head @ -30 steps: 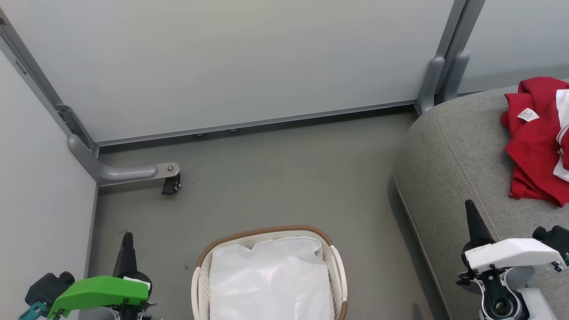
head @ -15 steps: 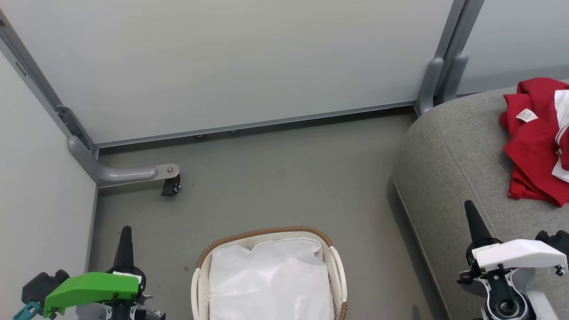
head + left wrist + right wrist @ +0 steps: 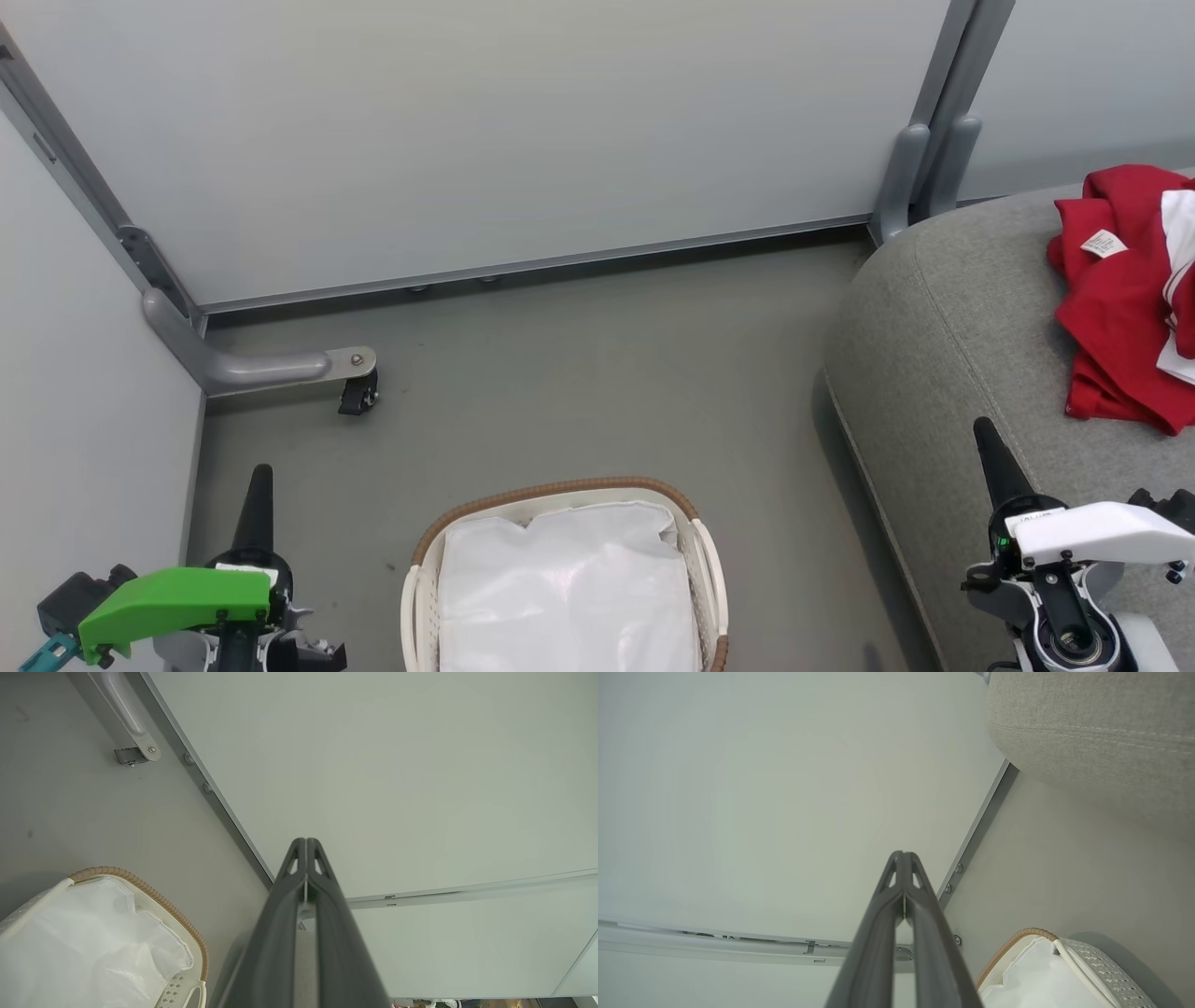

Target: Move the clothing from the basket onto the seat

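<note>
The red and white clothing [image 3: 1120,308] lies crumpled on the far right of the grey seat [image 3: 943,345]. The white basket [image 3: 557,489] with its brown woven rim stands on the floor [image 3: 579,373] near the middle, its white fabric liner [image 3: 569,597] inside. The left gripper [image 3: 259,481] is clenched on nothing at the near left beside the basket, and the right gripper [image 3: 987,441], likewise clenched and empty, hangs over the seat's near edge, well apart from the clothing.

Left tool [image 3: 259,469]: tip reaching further forward; its green wrist cover [image 3: 177,597] slid outward, widening the gap to the basket [image 3: 560,488] on its right; right tool [image 3: 982,427]: white cover [image 3: 1102,532] slid outward too.
</note>
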